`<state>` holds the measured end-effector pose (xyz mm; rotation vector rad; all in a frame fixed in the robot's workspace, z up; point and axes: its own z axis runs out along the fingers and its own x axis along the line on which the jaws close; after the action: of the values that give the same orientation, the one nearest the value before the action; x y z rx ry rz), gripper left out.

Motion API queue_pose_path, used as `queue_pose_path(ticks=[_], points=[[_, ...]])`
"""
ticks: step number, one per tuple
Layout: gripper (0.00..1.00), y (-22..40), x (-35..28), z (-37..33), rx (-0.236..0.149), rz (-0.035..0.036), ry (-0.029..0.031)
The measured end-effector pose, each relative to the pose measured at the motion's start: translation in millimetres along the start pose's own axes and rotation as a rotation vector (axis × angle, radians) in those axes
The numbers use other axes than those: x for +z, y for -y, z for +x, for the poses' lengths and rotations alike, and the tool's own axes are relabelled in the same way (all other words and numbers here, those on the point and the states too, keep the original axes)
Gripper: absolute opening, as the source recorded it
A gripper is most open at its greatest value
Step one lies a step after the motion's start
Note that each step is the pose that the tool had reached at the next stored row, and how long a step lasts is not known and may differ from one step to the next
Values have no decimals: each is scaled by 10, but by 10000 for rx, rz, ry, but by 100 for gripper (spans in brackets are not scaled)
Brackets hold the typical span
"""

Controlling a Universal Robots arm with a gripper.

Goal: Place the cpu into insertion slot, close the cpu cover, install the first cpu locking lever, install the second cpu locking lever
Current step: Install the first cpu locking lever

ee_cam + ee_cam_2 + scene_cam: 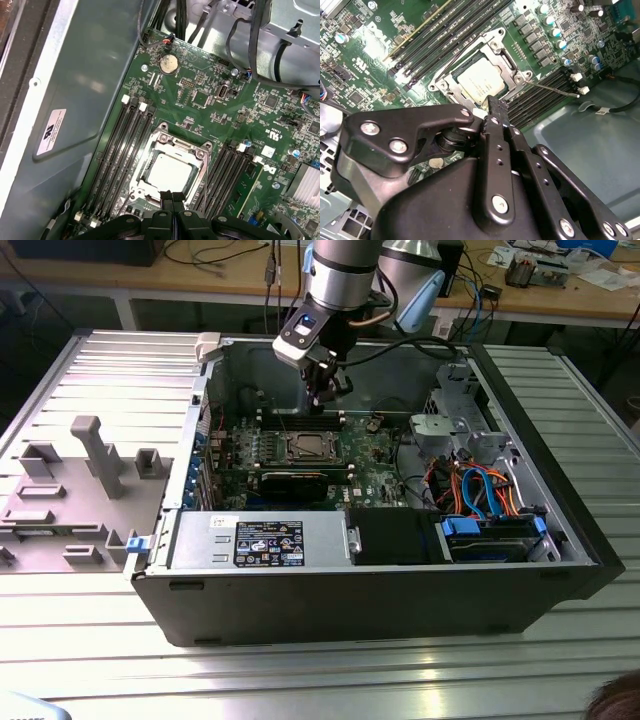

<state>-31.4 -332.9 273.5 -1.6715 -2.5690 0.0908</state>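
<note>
Fingertips pressed together with nothing between them, my gripper (325, 395) hangs inside the open computer case (560, 570), just above the near edge of the insertion slot (451, 75). The cpu (480, 82) lies flat in that slot, its pale top showing through the cut-out of the cpu cover (507, 67), which lies down around it. In both wrist views my own black fingers (172, 196) hide the nearest edge of the cover, so I cannot tell how it sits there. In the second wrist view a thin metal lever (555, 89) juts out from one corner of the socket over the memory slots (540, 95); whether it is latched I cannot make out. In the exterior view the chip is small on the green motherboard (375, 475), and the levers are too fine to tell.
</note>
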Motion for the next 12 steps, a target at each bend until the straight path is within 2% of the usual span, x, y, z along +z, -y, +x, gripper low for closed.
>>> queue_pose_path(ticks=[12], points=[[11, 0, 0, 0, -416, 13, 38]])
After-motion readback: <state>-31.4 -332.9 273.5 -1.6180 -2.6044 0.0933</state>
